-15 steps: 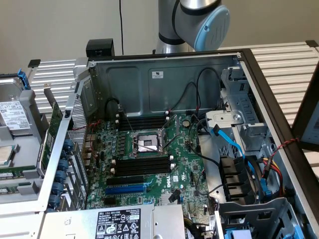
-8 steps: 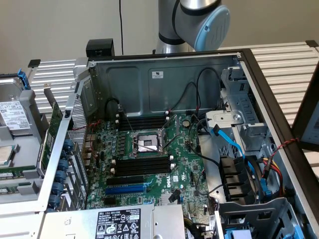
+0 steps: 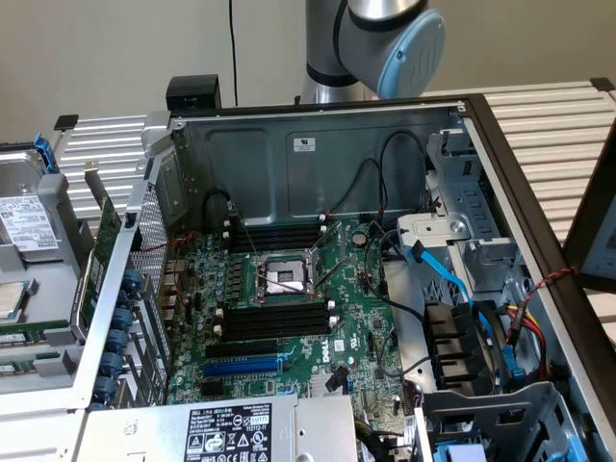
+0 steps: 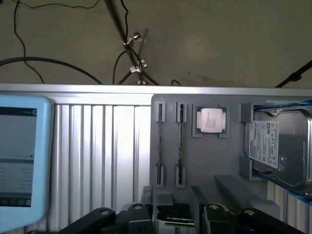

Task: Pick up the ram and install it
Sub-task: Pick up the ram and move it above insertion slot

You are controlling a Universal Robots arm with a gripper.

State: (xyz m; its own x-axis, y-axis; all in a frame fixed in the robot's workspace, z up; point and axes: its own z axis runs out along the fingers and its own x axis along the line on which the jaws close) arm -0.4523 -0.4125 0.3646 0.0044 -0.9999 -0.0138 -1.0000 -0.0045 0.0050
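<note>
The fingers [image 4: 197,204] stand apart with nothing clamped. Between them shows a larger expansion card, low on the grey parts tray [image 4: 214,161] (whether they touch it, I cannot tell); the ram is the two thin sticks further up the picture. Closing off-centre could catch a tray block or skew a thin stick. A skewed stick would likely jam at the black memory slots [image 3: 274,320] instead of seating.

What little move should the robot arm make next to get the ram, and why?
Probably move closer to the ram, which seems to stand on edge in the grey tray. The gripper is apart from it, and the motherboard's black slots look empty.
</note>
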